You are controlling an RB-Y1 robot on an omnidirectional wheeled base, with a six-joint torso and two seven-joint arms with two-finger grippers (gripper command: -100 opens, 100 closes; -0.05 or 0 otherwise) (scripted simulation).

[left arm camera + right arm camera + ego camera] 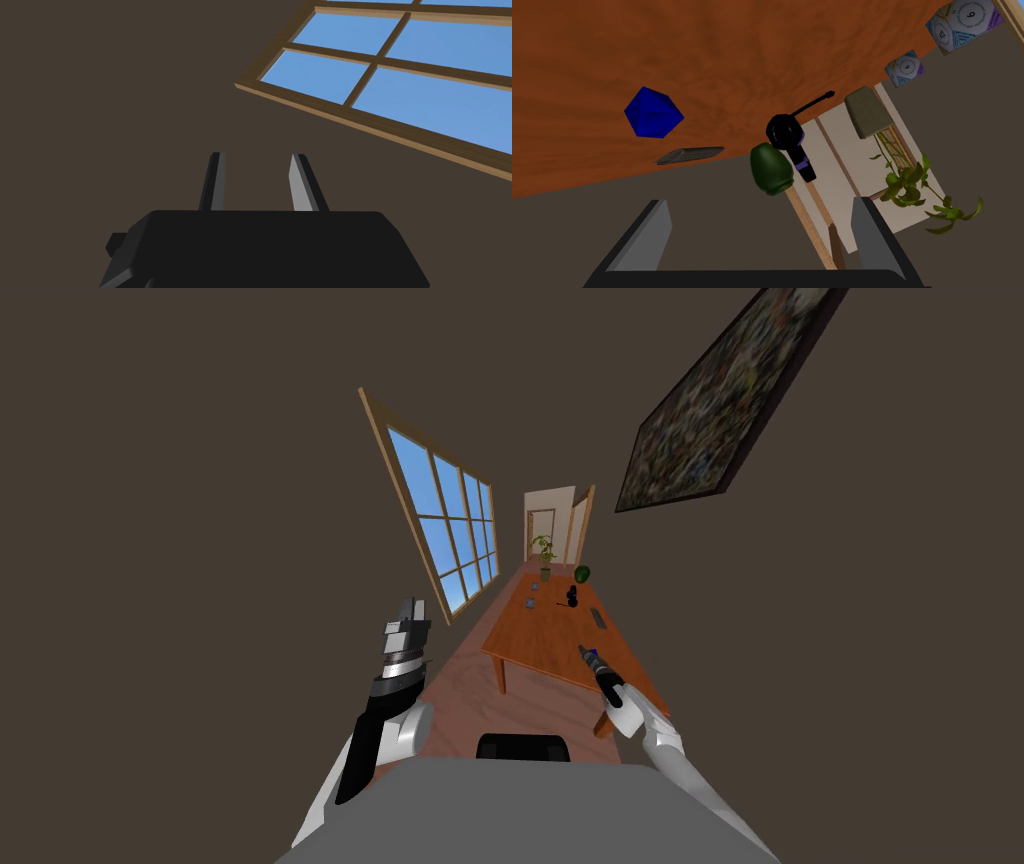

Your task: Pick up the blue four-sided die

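Above the wooden surface [762,50], the right tool [759,205] is held open, the blue die [653,114] lying ahead, off its centreline, near a flat grey object [689,154]. Lowered unaligned, the die could be knocked away by one blade. Beside it, the left tool [256,156] is held with blades parted.

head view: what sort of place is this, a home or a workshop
Most likely a room in a home: a wooden table carrying a blue die and other small things, a large paned window, and a framed picture.
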